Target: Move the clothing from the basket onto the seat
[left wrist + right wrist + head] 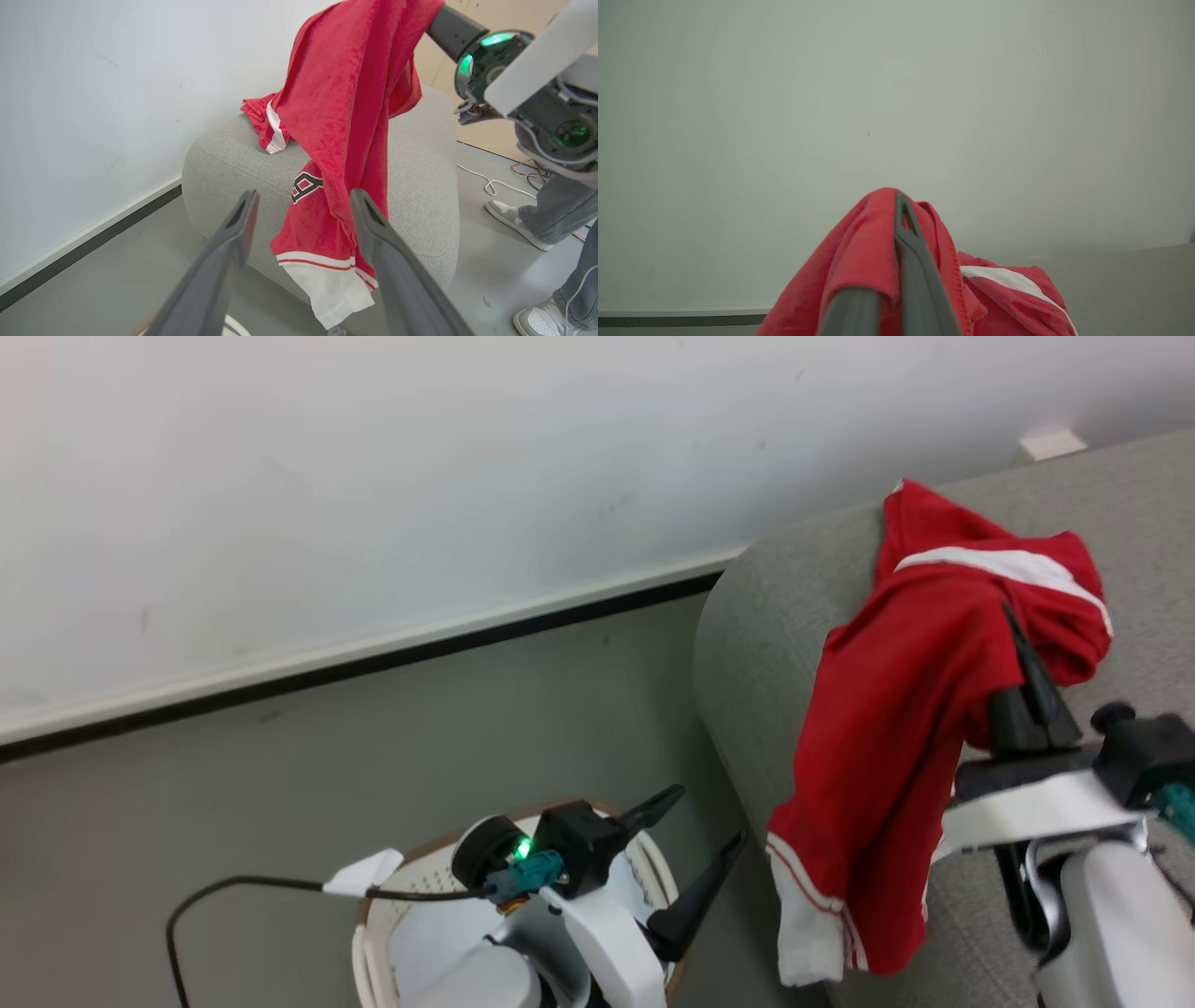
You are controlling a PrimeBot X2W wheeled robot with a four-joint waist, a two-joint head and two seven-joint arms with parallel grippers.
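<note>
Robot test room staged as a living space: grey sofa, bare white wall, grey floor, loose cables, a bystander's shoes.

The right gripper is pinching the red clothing, which is hanging over the grey seat's rounded edge. The left gripper is hovering over the basket with its fingers spread.
</note>
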